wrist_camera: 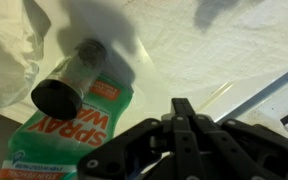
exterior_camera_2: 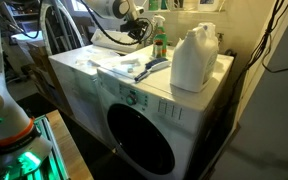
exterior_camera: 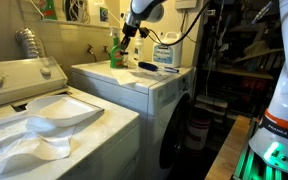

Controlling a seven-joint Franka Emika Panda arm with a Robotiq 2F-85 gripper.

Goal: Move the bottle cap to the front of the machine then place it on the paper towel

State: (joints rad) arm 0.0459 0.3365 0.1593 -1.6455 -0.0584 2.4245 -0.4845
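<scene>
The bottle cap, as far as I can make it out in the wrist view, is the dark end of the small clear jar by the green spray bottle. I cannot tell whether the jar sits on the bottle or lies against it. The bottle stands at the back of the machine's flat top. My gripper hangs over that top just beside the bottle, clenched, with nothing visible between its fingers. The paper towel lies spread on the machine's top, nearer the front than the bottle. A white jug stands on the machine too, and a top-loading washer sits next to it.
</scene>
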